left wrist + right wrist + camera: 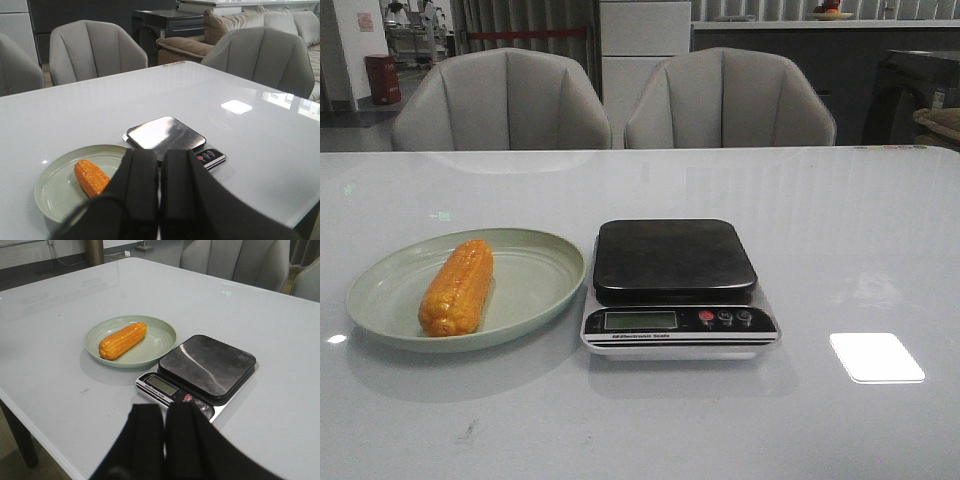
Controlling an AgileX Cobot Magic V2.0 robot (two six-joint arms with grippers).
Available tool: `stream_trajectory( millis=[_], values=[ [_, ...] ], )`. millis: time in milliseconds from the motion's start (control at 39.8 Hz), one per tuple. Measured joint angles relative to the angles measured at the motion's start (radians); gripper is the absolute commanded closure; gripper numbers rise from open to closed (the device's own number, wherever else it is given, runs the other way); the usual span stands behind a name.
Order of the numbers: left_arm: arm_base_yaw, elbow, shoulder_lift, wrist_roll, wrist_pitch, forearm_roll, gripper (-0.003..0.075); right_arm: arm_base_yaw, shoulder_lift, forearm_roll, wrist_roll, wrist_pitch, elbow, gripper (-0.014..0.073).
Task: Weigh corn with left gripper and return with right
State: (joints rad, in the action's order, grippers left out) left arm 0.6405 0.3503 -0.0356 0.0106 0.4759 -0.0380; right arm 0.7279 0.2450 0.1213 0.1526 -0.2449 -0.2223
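The orange-yellow corn [457, 287] lies on the pale green plate [535, 290] at the table's left. It also shows in the left wrist view [91, 176] and the right wrist view [122, 340]. A black-topped electronic scale [674, 262] stands just right of the plate, empty. My left gripper [160, 157] is shut and empty, held back above the table, short of the plate and scale. My right gripper [164, 410] is shut and empty, held back near the scale's button side. Neither gripper shows in the front view.
Two grey chairs [500, 100] stand behind the table's far edge. A bright light reflection [876, 356] lies on the glossy white table [860, 230] right of the scale. The table's near edge shows in the right wrist view [30, 425].
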Motion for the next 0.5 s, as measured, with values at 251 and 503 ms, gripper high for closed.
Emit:
stream_trajectory(
  millis=[251, 503],
  values=[
    [0.000, -0.007, 0.000, 0.000, -0.004, 0.000, 0.0598, 0.000, 0.000, 0.000, 0.000, 0.000, 0.000, 0.0426],
    [-0.065, -0.120, 0.000, 0.000, -0.096, -0.010, 0.0598, 0.000, 0.000, 0.000, 0.000, -0.002, 0.000, 0.0426]
  ],
)
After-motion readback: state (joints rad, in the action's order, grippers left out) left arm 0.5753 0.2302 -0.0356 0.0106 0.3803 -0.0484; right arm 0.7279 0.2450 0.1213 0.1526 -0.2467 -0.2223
